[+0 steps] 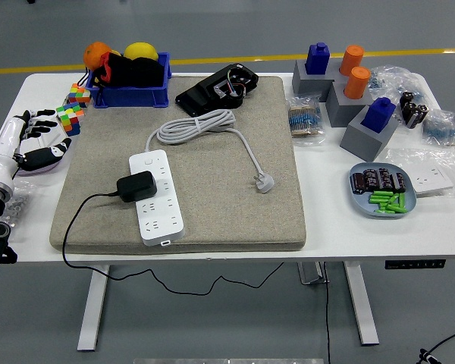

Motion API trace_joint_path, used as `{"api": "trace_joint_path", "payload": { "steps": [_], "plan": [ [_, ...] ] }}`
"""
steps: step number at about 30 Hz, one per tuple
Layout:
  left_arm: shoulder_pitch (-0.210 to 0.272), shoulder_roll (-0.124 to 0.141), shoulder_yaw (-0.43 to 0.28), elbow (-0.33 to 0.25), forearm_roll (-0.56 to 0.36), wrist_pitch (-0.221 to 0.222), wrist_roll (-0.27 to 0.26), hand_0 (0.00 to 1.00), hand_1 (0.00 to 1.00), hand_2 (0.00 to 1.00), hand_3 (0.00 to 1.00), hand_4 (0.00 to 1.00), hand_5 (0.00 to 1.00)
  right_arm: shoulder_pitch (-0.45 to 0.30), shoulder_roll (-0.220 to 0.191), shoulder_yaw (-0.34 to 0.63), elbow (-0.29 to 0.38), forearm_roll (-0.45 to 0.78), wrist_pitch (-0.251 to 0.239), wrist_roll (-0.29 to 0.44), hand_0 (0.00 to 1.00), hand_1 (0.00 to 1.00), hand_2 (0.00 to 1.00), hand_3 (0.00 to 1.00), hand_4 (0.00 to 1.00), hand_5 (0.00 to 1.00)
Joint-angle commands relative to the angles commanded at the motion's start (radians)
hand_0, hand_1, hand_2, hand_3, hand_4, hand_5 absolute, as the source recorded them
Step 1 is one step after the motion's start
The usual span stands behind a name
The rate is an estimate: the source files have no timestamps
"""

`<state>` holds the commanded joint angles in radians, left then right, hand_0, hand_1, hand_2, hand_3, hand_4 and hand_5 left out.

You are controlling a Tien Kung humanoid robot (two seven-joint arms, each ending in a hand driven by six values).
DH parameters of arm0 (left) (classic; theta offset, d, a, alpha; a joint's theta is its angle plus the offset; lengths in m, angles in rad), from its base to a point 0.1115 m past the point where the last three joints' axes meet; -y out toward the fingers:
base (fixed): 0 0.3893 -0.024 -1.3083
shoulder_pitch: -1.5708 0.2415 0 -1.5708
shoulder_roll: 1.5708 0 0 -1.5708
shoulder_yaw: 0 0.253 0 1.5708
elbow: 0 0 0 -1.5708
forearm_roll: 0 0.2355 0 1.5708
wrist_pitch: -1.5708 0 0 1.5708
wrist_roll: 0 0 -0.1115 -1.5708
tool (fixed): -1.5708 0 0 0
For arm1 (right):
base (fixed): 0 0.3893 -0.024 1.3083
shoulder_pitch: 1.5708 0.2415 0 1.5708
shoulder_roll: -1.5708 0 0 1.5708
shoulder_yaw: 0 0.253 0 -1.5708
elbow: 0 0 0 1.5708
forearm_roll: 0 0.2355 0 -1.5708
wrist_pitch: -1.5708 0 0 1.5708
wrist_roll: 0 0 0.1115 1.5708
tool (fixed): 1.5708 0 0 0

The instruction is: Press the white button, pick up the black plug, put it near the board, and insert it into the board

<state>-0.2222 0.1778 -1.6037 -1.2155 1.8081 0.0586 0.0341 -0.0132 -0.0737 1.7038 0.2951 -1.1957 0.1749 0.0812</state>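
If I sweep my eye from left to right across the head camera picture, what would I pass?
robot hand → black plug on the white power strip → loose white plug → blue dish of batteries → white wall socket.

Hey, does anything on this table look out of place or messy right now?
Nothing looks spilled or broken. The black plug already sits on the white power strip, apparently plugged in, while the strip's own white plug lies loose on the mat. The left hand is open at the table's left edge.
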Motion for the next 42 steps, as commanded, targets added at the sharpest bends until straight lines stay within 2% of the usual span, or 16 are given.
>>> {"api": "trace_joint_path", "payload": {
  "steps": [14,28,42],
  "plan": [
    [0.003,-0.005,-0.019,-0.017,0.004,-0.007,0.006,0.714,0.708,0.683,0.753,0.742,0.092,0.004,0.002,0.008,0.002,-0.003,-0.001,0.0,0.719,0.699,0.684,0.619,0.724,0.429],
    [0.024,-0.027,-0.027,-0.028,0.009,-0.01,0.011,0.715,0.705,0.676,0.742,0.738,0.092,-0.002,0.014,0.013,0.004,-0.008,-0.003,0.004,0.719,0.699,0.684,0.618,0.724,0.431],
    [0.038,-0.037,-0.022,-0.034,0.009,-0.02,0.018,0.714,0.705,0.672,0.727,0.736,0.091,-0.006,0.018,0.027,0.001,-0.017,-0.003,0.002,0.719,0.699,0.684,0.619,0.724,0.432]
  ]
}}
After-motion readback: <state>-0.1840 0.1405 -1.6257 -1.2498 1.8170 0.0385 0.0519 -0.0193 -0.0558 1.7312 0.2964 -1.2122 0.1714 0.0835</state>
